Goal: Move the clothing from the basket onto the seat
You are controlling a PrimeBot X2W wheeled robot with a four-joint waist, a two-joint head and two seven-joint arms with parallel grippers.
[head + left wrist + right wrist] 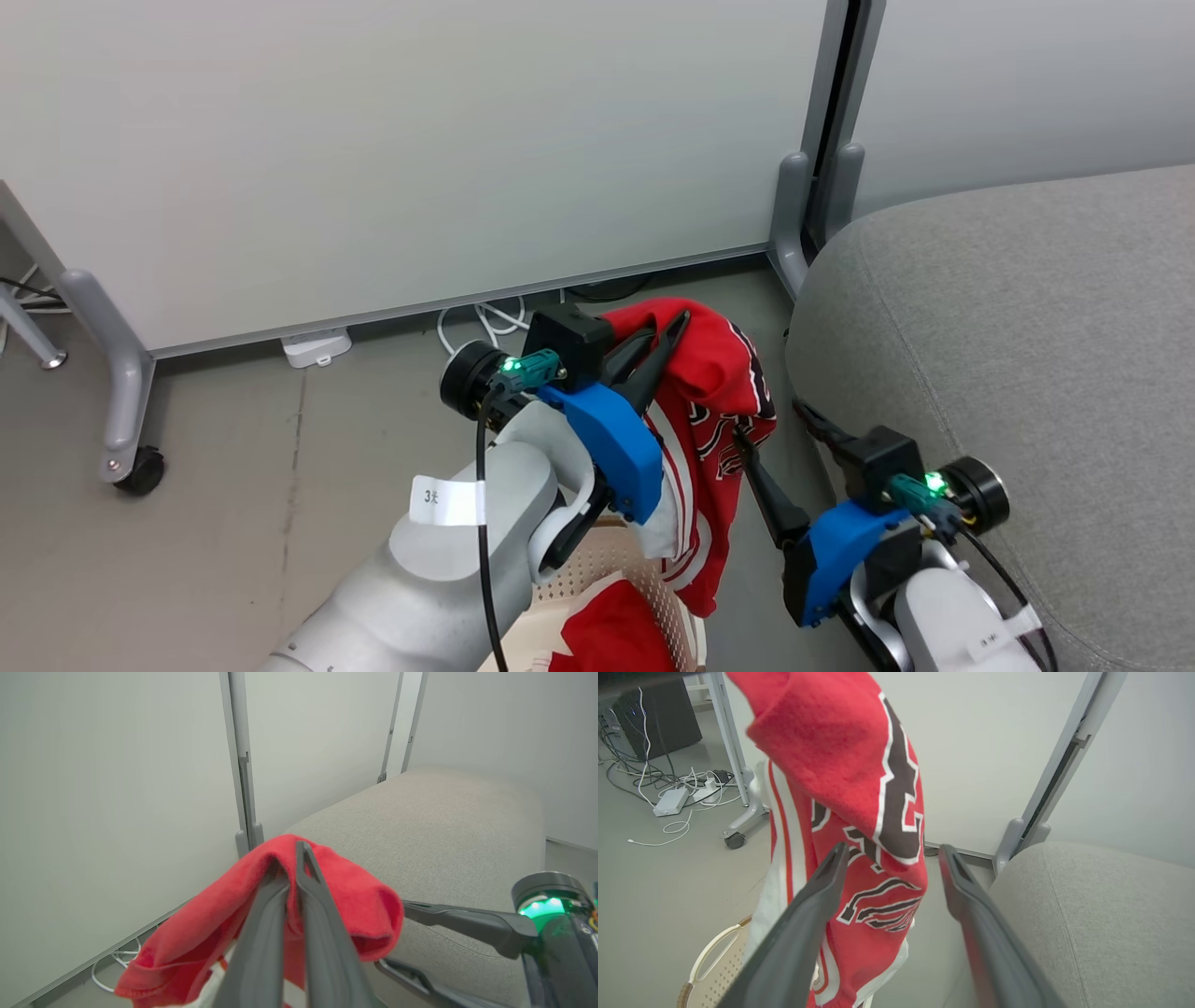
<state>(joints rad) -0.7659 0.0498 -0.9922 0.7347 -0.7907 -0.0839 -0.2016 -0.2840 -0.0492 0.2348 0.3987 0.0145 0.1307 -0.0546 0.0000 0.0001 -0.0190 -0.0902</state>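
Red jersey point(709, 401) — surely soft, light, limp — hangs above the basket point(588, 565), top fold pinched by the left gripper point(667, 329); right gripper point(893, 848) gapes empty. I'd grab the dangling hem next.

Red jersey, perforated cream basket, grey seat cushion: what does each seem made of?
Red jersey with white trim: soft knit fabric, likely; it drapes in folds. Cream perforated basket: matte moulded plastic, by its regular holes. Grey seat cushion: matte woven upholstery, seamed.

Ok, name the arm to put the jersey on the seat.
Right. The left gripper is shut on the jersey, hanging above the basket beside the seat; the right gripper is open, about to take it over.
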